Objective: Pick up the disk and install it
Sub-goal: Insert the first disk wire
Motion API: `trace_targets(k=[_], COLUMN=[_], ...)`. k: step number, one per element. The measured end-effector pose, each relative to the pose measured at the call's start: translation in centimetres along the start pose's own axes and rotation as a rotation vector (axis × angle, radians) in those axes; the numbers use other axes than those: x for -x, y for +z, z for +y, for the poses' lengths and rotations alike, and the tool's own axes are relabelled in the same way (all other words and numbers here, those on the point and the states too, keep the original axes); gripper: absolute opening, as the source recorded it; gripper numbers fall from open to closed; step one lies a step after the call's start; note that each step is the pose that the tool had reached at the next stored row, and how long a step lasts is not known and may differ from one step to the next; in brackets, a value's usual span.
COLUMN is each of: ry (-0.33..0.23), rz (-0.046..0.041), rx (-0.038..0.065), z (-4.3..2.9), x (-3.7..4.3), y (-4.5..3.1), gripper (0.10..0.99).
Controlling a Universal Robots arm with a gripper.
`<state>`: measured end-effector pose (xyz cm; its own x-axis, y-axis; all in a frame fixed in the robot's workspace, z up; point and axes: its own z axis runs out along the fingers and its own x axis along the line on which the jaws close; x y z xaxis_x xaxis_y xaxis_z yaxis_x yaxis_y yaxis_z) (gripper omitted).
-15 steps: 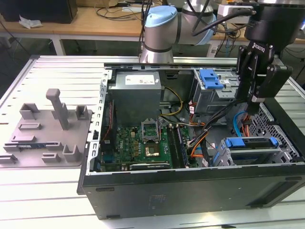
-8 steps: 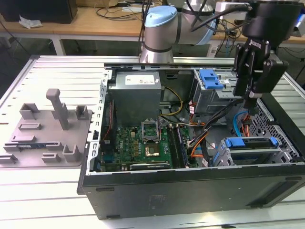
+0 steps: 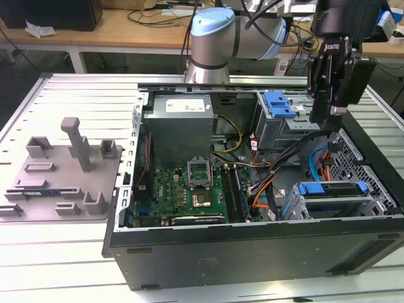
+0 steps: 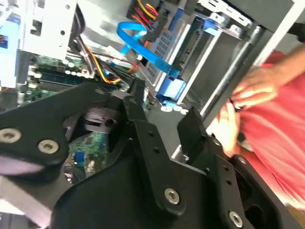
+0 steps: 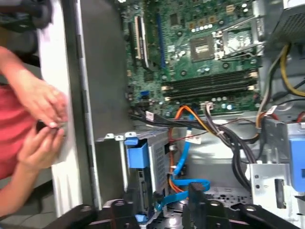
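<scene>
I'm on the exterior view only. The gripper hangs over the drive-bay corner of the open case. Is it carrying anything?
Observer: No. In the second wrist view the gripper is open and empty.
Operator: Is anyone close to the case?
Observer: Yes. In the first wrist view a person's hands are just outside the case wall, on the side where the disk sits in its metal cage.
Operator: What are they doing?
Observer: They pinch a small dark object between them. I cannot tell what it is.
</scene>
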<state>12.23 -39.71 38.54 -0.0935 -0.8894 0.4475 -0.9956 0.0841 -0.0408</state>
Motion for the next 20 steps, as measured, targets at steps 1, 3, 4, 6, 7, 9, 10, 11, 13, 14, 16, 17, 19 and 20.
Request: trace_targets(k=[1,3,4,6,7,9,10,11,13,14,16,17,19,20], ry=[0.000,-0.002,-0.003,-0.004,-0.005,-0.007,-0.008,-0.009,-0.009,-0.007,-0.001,0.001,0.008,0.012], rz=[0.0141,0.0378,0.0424,0.0470,0.0469,0.0473,0.0474,0.0475,0.0475,0.0483,0.0526,0.0541,0.0566,0.0575], rx=[0.000,0.000,0.002,0.004,0.006,0.010,0.011,0.012,0.013,0.013,0.016,0.018,0.021,0.023], z=[-0.01,-0.16,-0.41,-1.14,-1.78,-2.95,-3.37,-3.85,-4.23,-4.23,-4.22,-4.21,-4.21,-4.21], x=[0.26,0.84,1.04,1.39,1.56,1.81,1.90,2.01,2.23,2.30,2.44,2.49,2.59,2.65], y=[-0.09,-0.22,-0.21,-0.22,-0.18,-0.05,0.03,0.15,0.51,0.64,0.90,0.98,1.14,1.24], gripper=[0.482,0.412,0.412,0.412,0.412,0.412,0.412,0.412,0.412,0.412,0.412,0.412,0.412,0.412])
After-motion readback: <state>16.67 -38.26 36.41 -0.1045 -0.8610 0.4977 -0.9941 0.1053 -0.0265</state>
